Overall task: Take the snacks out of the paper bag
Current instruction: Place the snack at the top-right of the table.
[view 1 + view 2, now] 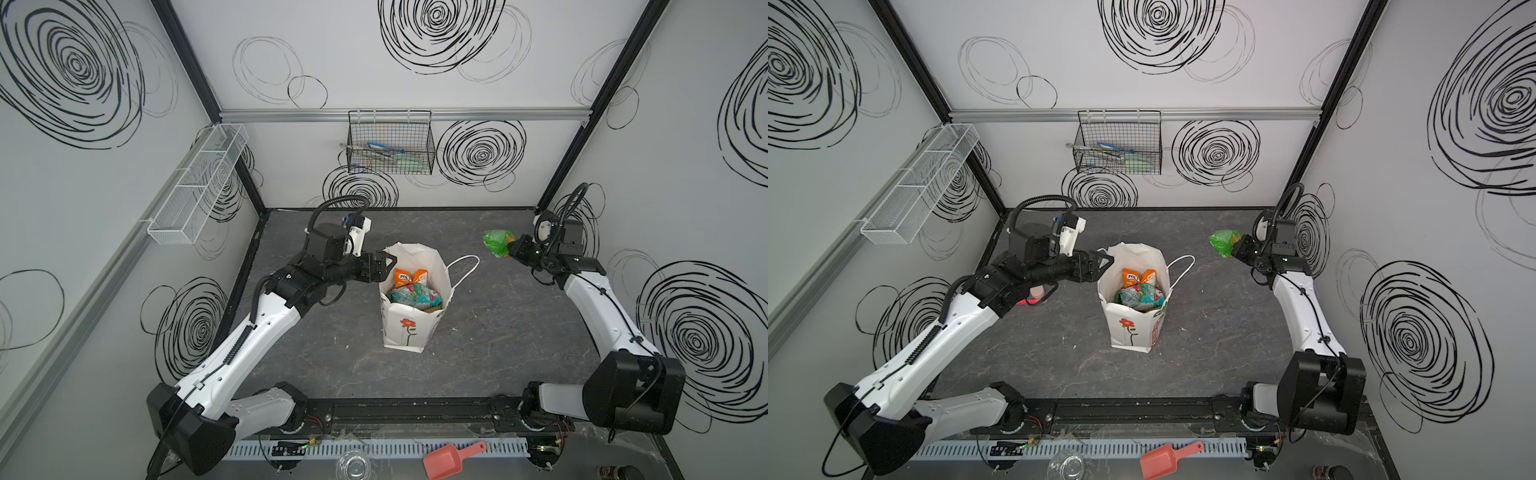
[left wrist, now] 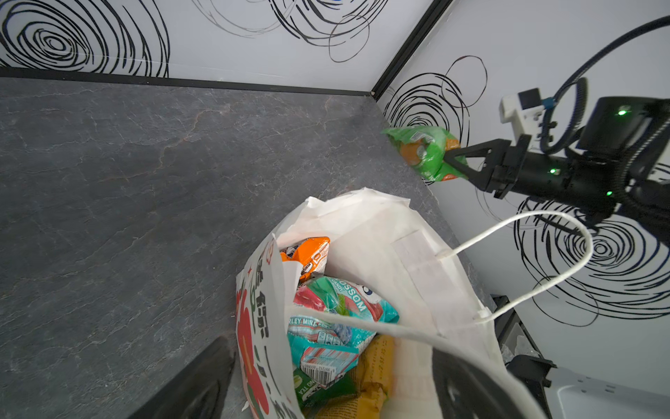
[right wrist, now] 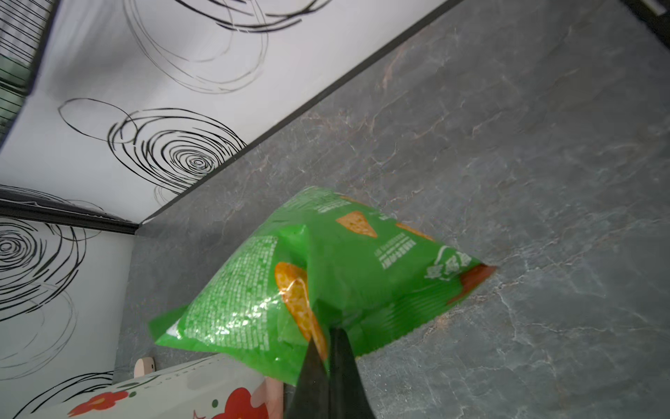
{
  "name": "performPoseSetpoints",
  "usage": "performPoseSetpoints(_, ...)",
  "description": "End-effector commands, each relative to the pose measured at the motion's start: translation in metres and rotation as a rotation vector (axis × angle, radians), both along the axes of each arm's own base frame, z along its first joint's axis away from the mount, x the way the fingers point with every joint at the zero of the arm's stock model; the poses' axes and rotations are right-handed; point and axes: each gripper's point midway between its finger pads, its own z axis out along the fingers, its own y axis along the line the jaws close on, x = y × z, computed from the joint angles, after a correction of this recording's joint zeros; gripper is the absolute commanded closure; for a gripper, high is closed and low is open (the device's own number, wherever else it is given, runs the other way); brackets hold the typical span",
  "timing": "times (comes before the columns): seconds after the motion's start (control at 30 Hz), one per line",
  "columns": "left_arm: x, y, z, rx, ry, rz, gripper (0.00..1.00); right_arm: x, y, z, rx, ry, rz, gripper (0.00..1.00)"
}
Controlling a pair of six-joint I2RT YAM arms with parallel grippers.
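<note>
dark grey marbled tabletop [image 1: 519, 340], white walls [image 1: 332, 62] scrawled with black swirls, and a black wire basket [image 1: 390, 143] hanging at 12 o'clock. only the left wrist view shows a yellow packet [image 2: 377, 366] deep in the paper bag [image 1: 405, 328]. the bag stands upright mid-table, white with a red flower, with an orange packet [image 1: 409, 277] and teal packets [image 1: 411, 296] on top. the left gripper [image 1: 385, 267], jaws wide, straddles the bag's 10 o'clock rim. at 2 o'clock, well apart from the bag, the right gripper [image 1: 514, 248] pinches a crinkly green packet [image 1: 495, 243].
</note>
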Motion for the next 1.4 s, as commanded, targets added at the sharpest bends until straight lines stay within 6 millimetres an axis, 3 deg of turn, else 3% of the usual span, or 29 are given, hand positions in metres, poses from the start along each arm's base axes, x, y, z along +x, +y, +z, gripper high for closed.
performPoseSetpoints(0.0, 0.003, -0.004, 0.019, -0.03, -0.063, -0.025, 0.06, 0.011, 0.005, -0.025, 0.02, 0.014, 0.007, 1.0)
performPoseSetpoints(0.17, 0.002, -0.003, 0.021, -0.03, -0.069, -0.025, 0.04, 0.008, 0.017, -0.079, -0.002, 0.169, 0.023, 0.96)
performPoseSetpoints(0.37, -0.004, -0.001, 0.03, -0.032, -0.108, -0.036, 0.0, -0.002, 0.029, -0.13, 0.001, 0.299, 0.052, 0.75)
performPoseSetpoints(0.53, -0.008, 0.004, 0.041, -0.04, -0.151, -0.025, 0.0, -0.006, 0.028, -0.136, -0.016, 0.311, 0.039, 0.56)
performPoseSetpoints(0.63, -0.011, 0.006, 0.05, -0.054, -0.189, -0.026, 0.01, -0.004, 0.027, -0.124, -0.019, 0.286, 0.039, 0.42)
performPoseSetpoints(0.8, -0.016, 0.014, 0.071, -0.072, -0.246, 0.002, 0.02, -0.001, 0.025, -0.081, -0.027, 0.203, 0.032, 0.22)
performPoseSetpoints(0.9, -0.02, 0.02, 0.095, -0.072, -0.294, 0.032, 0.02, 0.0, 0.026, -0.033, -0.012, 0.108, 0.034, 0.14)
performPoseSetpoints(1.0, -0.027, 0.015, 0.126, -0.061, -0.367, 0.039, 0.02, -0.004, 0.038, 0.03, 0.028, -0.047, 0.076, 0.11)
performPoseSetpoints(1.17, -0.039, -0.027, 0.158, 0.041, -0.429, 0.001, 0.03, -0.035, 0.07, 0.142, 0.059, -0.348, 0.176, 0.0)
performPoseSetpoints(1.27, -0.038, -0.058, 0.156, 0.128, -0.425, -0.026, 0.05, -0.062, 0.082, 0.193, 0.072, -0.457, 0.217, 0.03)
performPoseSetpoints(1.37, -0.033, -0.084, 0.146, 0.191, -0.409, -0.047, 0.1, -0.09, 0.087, 0.226, 0.086, -0.506, 0.26, 0.03)
